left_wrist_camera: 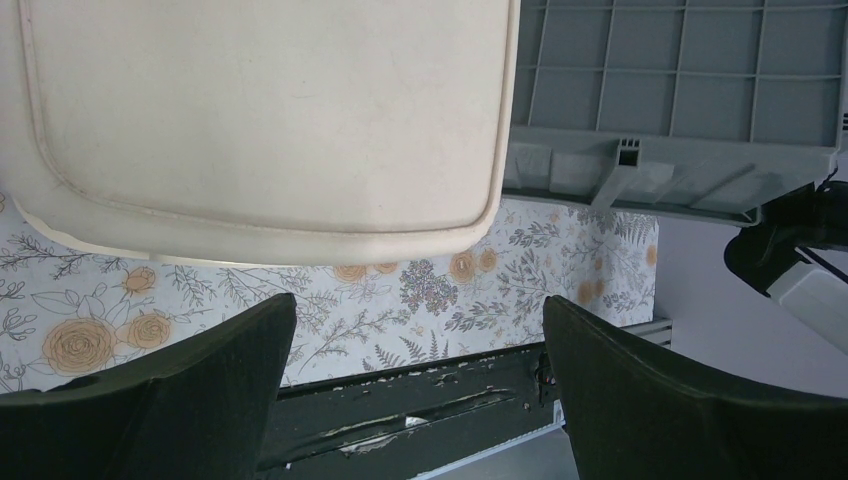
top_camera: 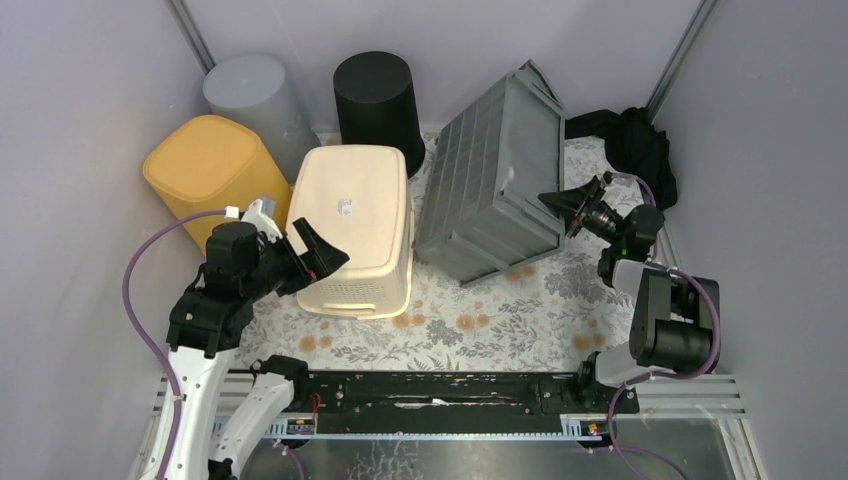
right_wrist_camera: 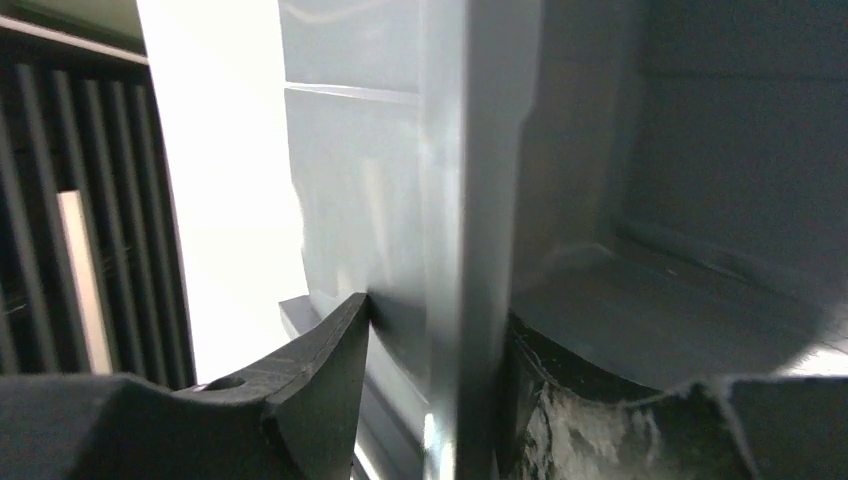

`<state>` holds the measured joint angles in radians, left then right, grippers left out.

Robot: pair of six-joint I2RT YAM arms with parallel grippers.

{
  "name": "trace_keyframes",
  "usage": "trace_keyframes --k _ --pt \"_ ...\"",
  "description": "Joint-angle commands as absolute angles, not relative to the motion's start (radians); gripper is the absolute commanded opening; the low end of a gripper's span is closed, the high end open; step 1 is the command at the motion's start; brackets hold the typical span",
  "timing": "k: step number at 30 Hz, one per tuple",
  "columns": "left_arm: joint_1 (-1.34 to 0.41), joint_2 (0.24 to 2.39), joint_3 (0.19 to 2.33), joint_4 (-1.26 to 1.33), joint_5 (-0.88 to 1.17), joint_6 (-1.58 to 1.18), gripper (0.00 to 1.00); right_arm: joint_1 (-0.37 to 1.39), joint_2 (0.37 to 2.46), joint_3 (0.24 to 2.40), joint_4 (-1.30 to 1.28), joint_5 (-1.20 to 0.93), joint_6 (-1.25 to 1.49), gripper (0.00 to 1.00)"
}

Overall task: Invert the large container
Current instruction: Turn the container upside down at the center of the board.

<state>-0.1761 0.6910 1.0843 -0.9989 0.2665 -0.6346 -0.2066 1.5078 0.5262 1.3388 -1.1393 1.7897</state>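
A cream rectangular bin [top_camera: 352, 225] stands bottom up on the floral tablecloth [top_camera: 480, 320], left of centre. Just beside it at its 9 o'clock sits a yellow bin [top_camera: 205, 170], closed end up and slightly tilted. 2 round bins stand at the back with closed ends up: a grey one [top_camera: 255, 95] at the cream bin's 11 o'clock and a black one [top_camera: 378, 95] at its 12 o'clock. A crumpled black cloth [top_camera: 635, 140] lies in the table's 2 o'clock corner. A black rail [top_camera: 430, 392] runs along the 6 o'clock edge.

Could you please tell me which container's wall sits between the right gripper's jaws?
The grey ribbed crate, tipped on edge just right of centre; no other container is ribbed.
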Motion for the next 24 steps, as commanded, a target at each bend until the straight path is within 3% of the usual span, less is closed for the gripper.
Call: trace_keyframes --k 1,4,6,9,18,24 --pt "-0.172 0.692 1.1 -0.972 0.285 -0.635 1.0 -0.202 1.455 0.572 0.761 -1.187 1.399 0.5" --pt "-0.172 0.692 1.097 -0.972 0.286 -0.635 1.0 -0.205 1.414 0.65 0.411 -1.149 1.12 0.51" --pt "-0.171 0.692 1.094 -0.971 0.289 -0.634 1.0 -0.206 1.402 0.682 0.306 -1.126 1.049 0.44" --pt "-0.171 0.694 1.096 -0.972 0.29 -0.631 1.0 -0.21 1.404 0.681 0.289 -1.115 1.041 0.34" --pt "-0.172 0.693 1.097 -0.971 0.289 -0.62 1.0 -0.22 1.424 0.698 0.089 -1.037 0.877 0.33" --pt "-0.171 0.69 1.092 -0.973 0.293 -0.62 1.0 -0.222 1.43 0.723 -0.005 -0.988 0.796 0.26"
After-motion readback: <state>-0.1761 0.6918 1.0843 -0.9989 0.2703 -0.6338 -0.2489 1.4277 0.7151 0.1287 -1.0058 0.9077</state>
